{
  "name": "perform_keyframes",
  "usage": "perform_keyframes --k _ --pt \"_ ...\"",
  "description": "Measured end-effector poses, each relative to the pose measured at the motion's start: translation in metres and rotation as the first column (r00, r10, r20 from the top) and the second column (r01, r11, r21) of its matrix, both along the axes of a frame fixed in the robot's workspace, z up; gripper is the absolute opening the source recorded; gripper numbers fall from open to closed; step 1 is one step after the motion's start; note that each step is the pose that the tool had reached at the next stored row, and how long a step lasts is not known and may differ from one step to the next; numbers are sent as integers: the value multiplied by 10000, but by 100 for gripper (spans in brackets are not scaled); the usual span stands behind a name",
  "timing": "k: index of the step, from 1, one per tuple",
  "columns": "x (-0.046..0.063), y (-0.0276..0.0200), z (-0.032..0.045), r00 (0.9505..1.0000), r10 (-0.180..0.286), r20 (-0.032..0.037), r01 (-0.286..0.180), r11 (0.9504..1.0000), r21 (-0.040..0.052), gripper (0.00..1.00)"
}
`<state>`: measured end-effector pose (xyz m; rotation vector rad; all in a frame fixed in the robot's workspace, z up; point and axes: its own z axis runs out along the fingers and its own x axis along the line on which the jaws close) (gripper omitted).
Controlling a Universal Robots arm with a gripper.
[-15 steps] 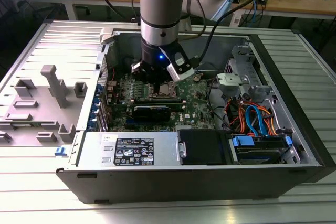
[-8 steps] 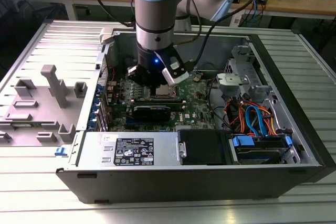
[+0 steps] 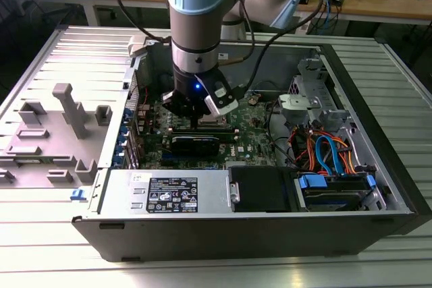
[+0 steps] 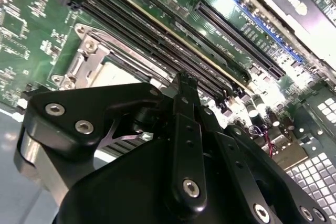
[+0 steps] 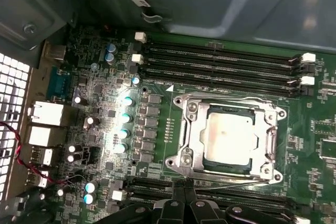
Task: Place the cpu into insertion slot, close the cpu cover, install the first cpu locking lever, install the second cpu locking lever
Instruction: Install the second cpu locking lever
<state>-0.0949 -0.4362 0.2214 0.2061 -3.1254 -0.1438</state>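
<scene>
First wrist view: cpu [image 5: 227,136] sits in socket under closed cpu cover [image 5: 190,129]; gripper [image 5: 184,195] clenched, empty.

The exterior view is evenly and brightly lit from above, with soft shadows inside the open computer case [image 3: 351,133]. A small blue light glows on the arm's wrist [image 3: 196,87]. In the first wrist view, a strong light from the camera side washes out the cpu [image 5: 227,136] top to near white and puts glare on the capacitors [image 5: 126,124] beside the socket; the case wall [image 5: 236,3] behind looks dim and bluish. In the second wrist view, the gripper [image 4: 185,85] is close, dark and soft-focused, while the motherboard [image 4: 31,40] is bright, with the slots [image 4: 247,19] overexposed towards the far corner.
</scene>
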Motion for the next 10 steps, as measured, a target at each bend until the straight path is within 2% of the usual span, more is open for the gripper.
perform_keyframes --k 10 --pt "-21 24 -111 10000 6 1 -6 9999 119 11"
